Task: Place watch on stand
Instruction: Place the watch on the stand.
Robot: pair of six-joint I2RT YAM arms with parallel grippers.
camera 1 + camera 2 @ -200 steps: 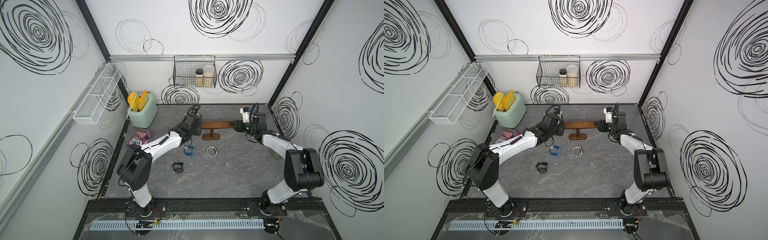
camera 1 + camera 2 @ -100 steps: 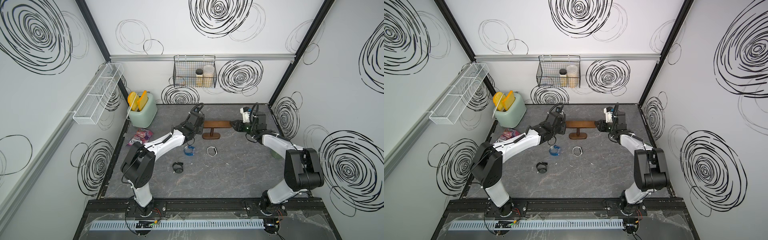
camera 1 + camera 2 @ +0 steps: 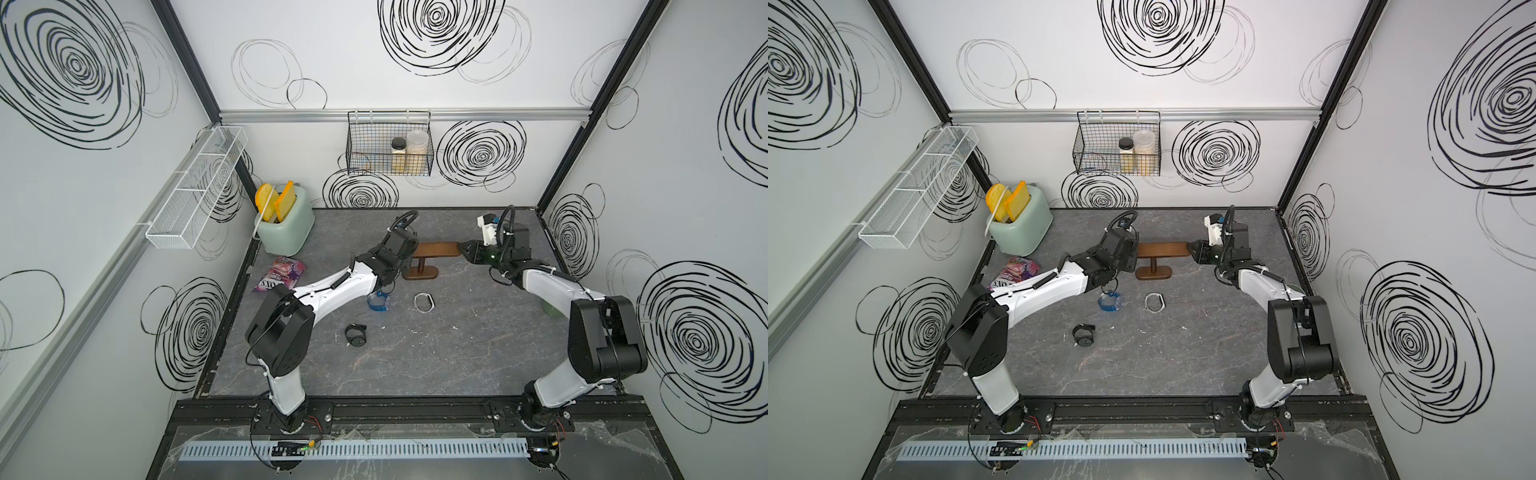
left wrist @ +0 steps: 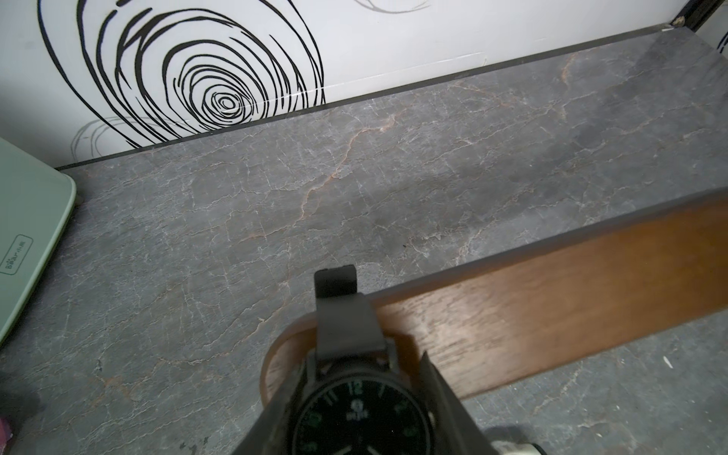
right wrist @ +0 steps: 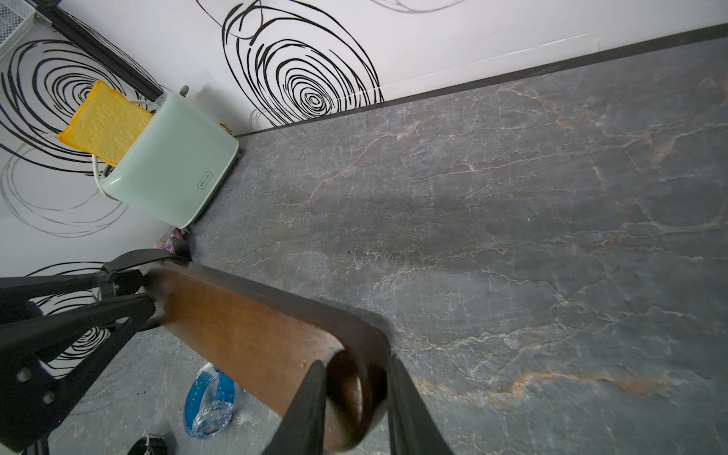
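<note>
The dark brown wooden stand (image 3: 436, 249) (image 3: 1160, 249) stands at the back middle of the table. My left gripper (image 3: 409, 253) (image 4: 350, 378) is shut on a black watch (image 4: 354, 402) with a dark dial. It holds the watch at the bar's left rounded end (image 4: 551, 307), and the strap reaches over the bar's edge. My right gripper (image 3: 463, 248) (image 5: 356, 370) is at the bar's right end (image 5: 244, 327). One jaw lies against each edge of that rounded tip, gripping it.
A blue watch (image 3: 379, 300), a white band (image 3: 424, 302) and another black watch (image 3: 355, 336) lie on the table in front of the stand. A green toaster (image 3: 286, 226) and a snack bag (image 3: 280, 278) sit at the back left. A wire basket (image 3: 388, 145) hangs on the back wall.
My left arm has carried the watch rightward up to the bar's left end. My right gripper has stayed at the right end, and its jaws have narrowed a little.
</note>
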